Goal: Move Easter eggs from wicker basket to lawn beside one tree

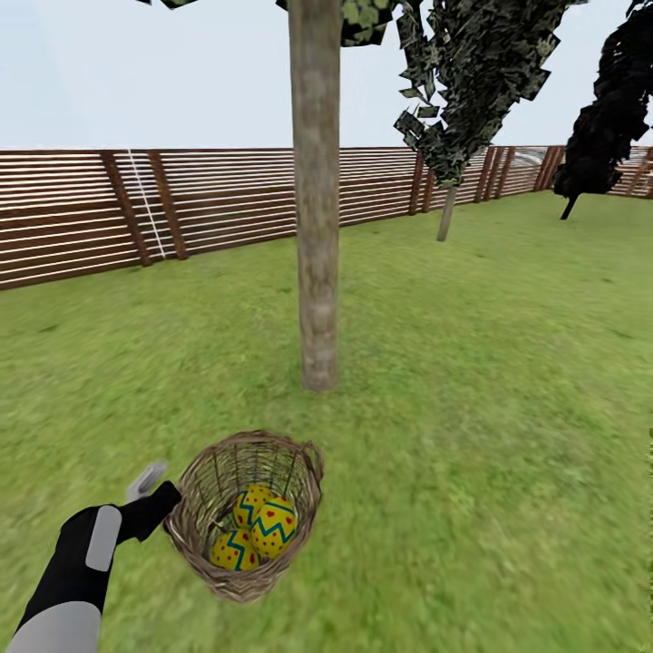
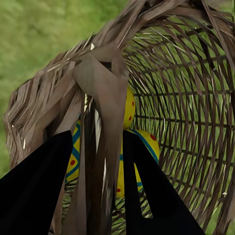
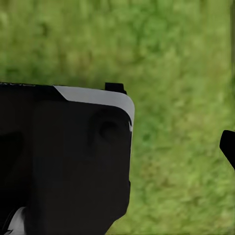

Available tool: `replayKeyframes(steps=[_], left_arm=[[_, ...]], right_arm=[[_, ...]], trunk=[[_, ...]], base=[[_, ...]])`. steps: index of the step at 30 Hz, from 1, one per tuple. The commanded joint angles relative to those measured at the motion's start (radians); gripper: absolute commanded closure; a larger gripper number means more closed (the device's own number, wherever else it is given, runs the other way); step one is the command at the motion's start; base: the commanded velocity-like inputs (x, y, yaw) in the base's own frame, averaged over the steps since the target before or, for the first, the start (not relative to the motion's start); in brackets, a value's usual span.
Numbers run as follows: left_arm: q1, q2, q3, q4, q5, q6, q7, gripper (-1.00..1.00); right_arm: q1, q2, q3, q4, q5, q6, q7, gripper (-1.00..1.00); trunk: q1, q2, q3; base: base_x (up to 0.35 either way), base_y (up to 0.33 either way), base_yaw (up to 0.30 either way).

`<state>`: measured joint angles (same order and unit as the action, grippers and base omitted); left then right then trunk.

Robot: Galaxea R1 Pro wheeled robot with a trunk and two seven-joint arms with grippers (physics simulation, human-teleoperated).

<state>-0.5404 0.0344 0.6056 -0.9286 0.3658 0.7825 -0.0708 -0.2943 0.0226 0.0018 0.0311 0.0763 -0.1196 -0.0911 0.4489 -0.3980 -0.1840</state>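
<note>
The wicker basket [image 1: 195, 535] hangs tilted just above the lawn [image 1: 490, 408], with my left gripper [image 1: 172, 494] shut on its rim at the left side. In the left wrist view the gripper [image 2: 98, 142] has its two black fingers astride the basket's [image 2: 186, 98] braided rim loop. Three yellow Easter eggs [image 1: 274, 526] [image 1: 236, 549] [image 1: 251, 501] lie inside, and show through the weave [image 2: 142, 147]. The thick tree [image 1: 317, 272] trunk stands a short way beyond the basket. A dark fingertip [image 3: 228, 147] of the right gripper hangs over grass; its state is unclear.
A brown slat fence [image 1: 73, 218] closes the garden behind the trunk. A thin-trunked leafy tree [image 1: 444, 213] and a dark tree [image 1: 589, 154] stand at the back right. Open grass spreads around the trunk. A black robot part [image 3: 63, 161] blocks much of the right wrist view.
</note>
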Motion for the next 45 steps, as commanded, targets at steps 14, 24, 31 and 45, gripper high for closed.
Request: replayKeyframes(steps=[14, 24, 31, 45], left_arm=[[-0.001, 0.001, 0.003, -0.001, 0.01, 0.006, -0.009, 1.0], [-0.001, -0.002, 0.003, -0.001, 0.01, 0.005, -0.009, 1.0], [-0.001, -0.01, -0.003, -0.002, 0.009, 0.004, -0.009, 1.0], [-0.001, -0.004, -0.006, 0.001, 0.008, 0.001, -0.009, 1.0]], right_arm=[[-0.002, -0.003, 0.0, 0.003, 0.008, -0.005, -0.006, -1.0], [-0.013, -0.007, -0.009, -0.036, -0.002, 0.027, -0.008, -1.0], [-0.484, -0.003, -0.209, -0.335, -0.001, 0.497, -0.016, -1.0], [-0.516, -0.009, -0.206, -0.384, 0.008, 0.399, -0.009, -1.0]], trunk=[[0.001, -0.002, -0.002], [0.001, -0.002, -0.002], [0.001, -0.002, -0.002], [0.001, -0.002, -0.002]], base=[[0.333, 0.0, -0.075], [0.333, 0.0, 0.0], [0.333, 0.0, 0.0], [0.334, 0.0, 0.0]])
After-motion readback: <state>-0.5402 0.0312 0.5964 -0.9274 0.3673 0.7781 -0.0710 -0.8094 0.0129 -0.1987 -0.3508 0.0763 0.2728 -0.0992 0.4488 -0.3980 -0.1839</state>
